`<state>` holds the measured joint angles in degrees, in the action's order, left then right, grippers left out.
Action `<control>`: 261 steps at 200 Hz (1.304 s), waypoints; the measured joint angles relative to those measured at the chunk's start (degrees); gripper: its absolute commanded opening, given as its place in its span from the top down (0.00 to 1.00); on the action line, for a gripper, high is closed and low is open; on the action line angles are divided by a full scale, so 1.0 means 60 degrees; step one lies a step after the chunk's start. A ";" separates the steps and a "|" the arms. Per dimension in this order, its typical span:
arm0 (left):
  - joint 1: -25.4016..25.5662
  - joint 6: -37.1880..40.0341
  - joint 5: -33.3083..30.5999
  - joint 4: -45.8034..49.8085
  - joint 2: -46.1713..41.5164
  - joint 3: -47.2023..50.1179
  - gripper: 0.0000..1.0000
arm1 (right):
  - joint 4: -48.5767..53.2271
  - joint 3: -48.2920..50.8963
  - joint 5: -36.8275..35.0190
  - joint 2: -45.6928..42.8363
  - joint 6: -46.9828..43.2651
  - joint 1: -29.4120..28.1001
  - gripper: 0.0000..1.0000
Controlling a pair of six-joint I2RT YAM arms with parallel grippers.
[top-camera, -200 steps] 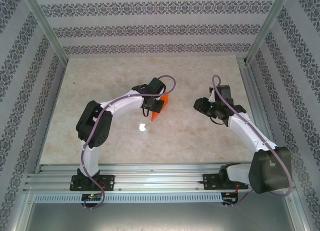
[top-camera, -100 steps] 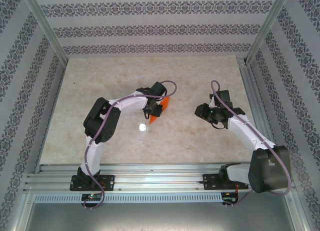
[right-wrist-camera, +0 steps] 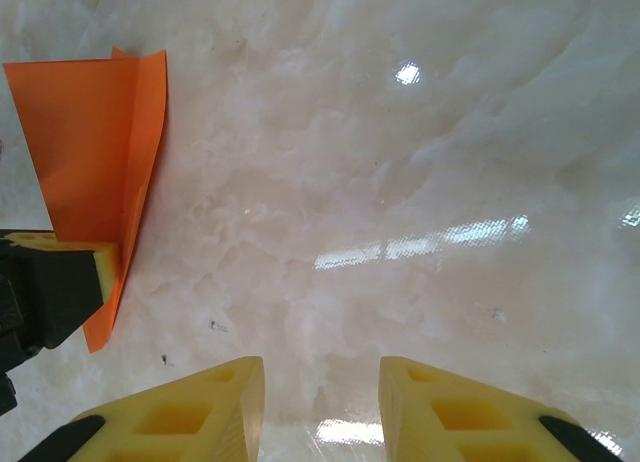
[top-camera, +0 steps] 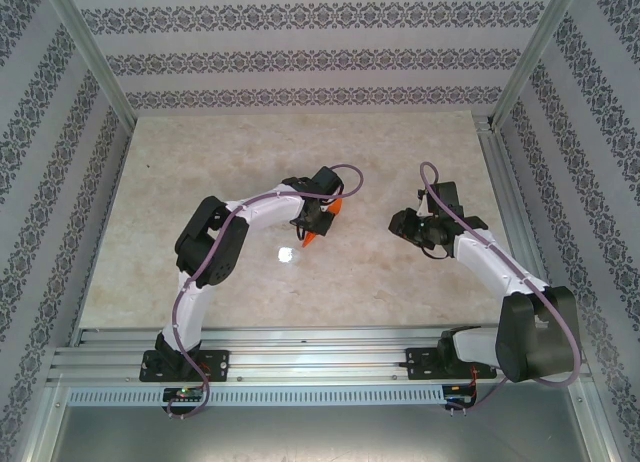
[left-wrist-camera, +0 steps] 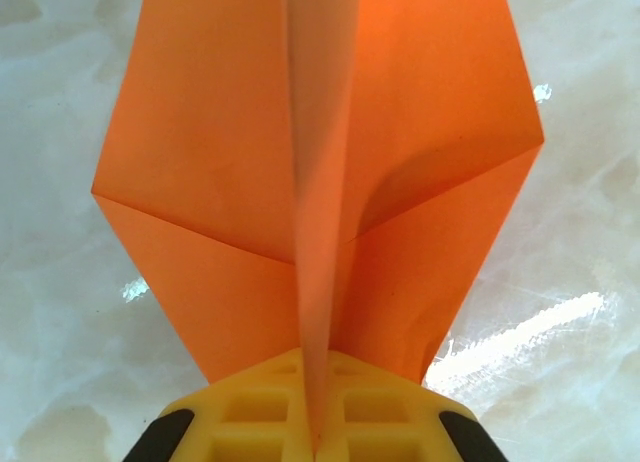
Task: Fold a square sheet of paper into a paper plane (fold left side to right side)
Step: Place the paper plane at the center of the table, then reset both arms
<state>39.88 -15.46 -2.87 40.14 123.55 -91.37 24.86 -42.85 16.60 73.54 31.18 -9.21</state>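
Yellow waffle-moulded fingers of the left gripper (left-wrist-camera: 315, 412) are pinched tight on the raised centre crease of the paper plane (left-wrist-camera: 220, 152), thin matte orange paper with angled wings, its far end cut off at the frame edge. From above, the wrist hides most of it over the glossy marble-patterned table (top-camera: 200, 162). The right gripper (right-wrist-camera: 320, 407) hovers well apart from the paper, its fingers spread and empty.

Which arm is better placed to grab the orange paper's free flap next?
Likely right: the right end effector is open, empty and facing the paper; the left end effector is shut on that paper.
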 measured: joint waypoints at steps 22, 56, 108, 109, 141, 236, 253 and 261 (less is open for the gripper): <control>0.0000 0.0004 0.0000 0.0000 0.0000 0.0000 0.99 | 0.0000 0.0004 0.0022 0.0022 0.0000 0.0000 0.65; -0.0018 -0.0025 0.0084 0.0007 0.0000 -0.0015 0.72 | 0.0000 0.0004 0.0029 0.0040 0.0000 0.0000 0.64; -0.0142 0.0102 0.0364 0.0557 -0.0011 -0.0663 0.40 | 0.0025 -0.0029 0.0033 0.0040 -0.0011 0.0000 0.61; -0.0146 0.0091 0.0372 0.0565 -0.0011 -0.0678 0.39 | 0.0025 -0.0033 0.0029 0.0040 -0.0011 0.0000 0.61; -0.0189 0.0189 0.0586 0.0761 -0.0466 -0.1013 0.31 | 0.0208 -0.0266 0.0044 0.0040 -0.0168 0.0168 0.60; -0.2433 0.0062 -0.0117 -0.1239 -0.7515 0.3719 0.00 | 0.0561 -0.0820 -0.1668 -0.2732 -0.1836 0.1257 0.02; -0.3337 0.0036 -0.0688 -0.1716 -0.8495 0.4885 0.00 | -0.0193 -0.0208 -0.2524 -0.3574 -0.2342 0.1315 0.02; -0.3683 0.0036 -0.0903 -0.1916 -0.8692 0.5300 0.00 | -0.0718 0.0295 -0.2965 -0.3916 -0.2565 0.1333 0.02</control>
<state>17.78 -15.25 -8.29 28.64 71.40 -59.57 20.56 -41.08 -1.19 50.04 15.79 -1.21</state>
